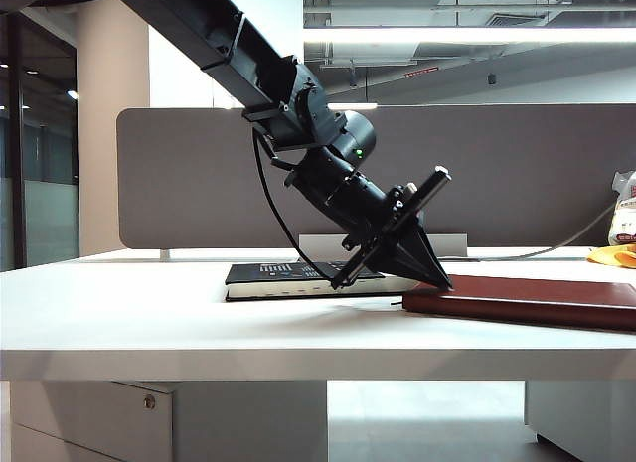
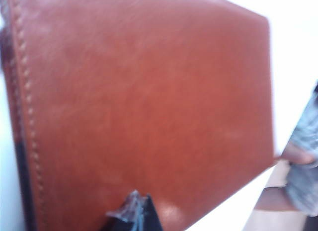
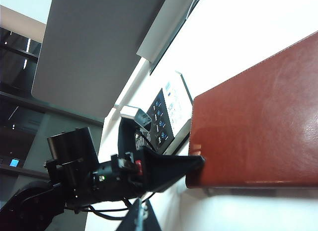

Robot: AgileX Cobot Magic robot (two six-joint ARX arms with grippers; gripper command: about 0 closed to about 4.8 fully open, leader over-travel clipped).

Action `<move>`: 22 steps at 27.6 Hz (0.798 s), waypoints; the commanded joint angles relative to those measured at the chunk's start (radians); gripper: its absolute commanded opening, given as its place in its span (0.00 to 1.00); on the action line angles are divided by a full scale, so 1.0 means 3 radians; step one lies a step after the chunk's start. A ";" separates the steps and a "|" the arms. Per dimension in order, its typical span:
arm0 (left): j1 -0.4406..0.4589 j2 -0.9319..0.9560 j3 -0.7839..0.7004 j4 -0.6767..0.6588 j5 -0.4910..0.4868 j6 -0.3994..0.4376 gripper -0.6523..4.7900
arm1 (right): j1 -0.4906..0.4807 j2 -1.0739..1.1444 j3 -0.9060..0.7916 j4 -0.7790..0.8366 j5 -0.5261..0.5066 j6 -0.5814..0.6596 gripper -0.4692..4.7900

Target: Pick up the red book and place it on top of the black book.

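Exterior view: left gripper (image 1: 437,281), centre frame, nose down at red book's (image 1: 537,300) near corner to turn it; closed.
Black book (image 1: 298,278): behind, awaiting it.
Right gripper (image 3: 141,218): closed, empty.

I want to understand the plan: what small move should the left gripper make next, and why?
Probably drag the near corner of the red book toward the front with shut fingers, to turn it. The left gripper is down at that corner, and the red book lies flat on the table beside the black book, not yet lifted. The right gripper is shut and away from both.
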 commanded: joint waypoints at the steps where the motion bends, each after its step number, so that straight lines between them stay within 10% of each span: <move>1: -0.0111 0.0053 0.0015 -0.0371 -0.0248 0.0364 0.11 | -0.0001 -0.0004 0.0015 0.0037 0.0009 -0.0023 0.09; 22: -0.0665 0.0193 0.0031 -0.1367 -0.0071 0.0867 0.11 | -0.0004 -0.0006 0.0015 0.0037 0.0004 -0.0020 0.09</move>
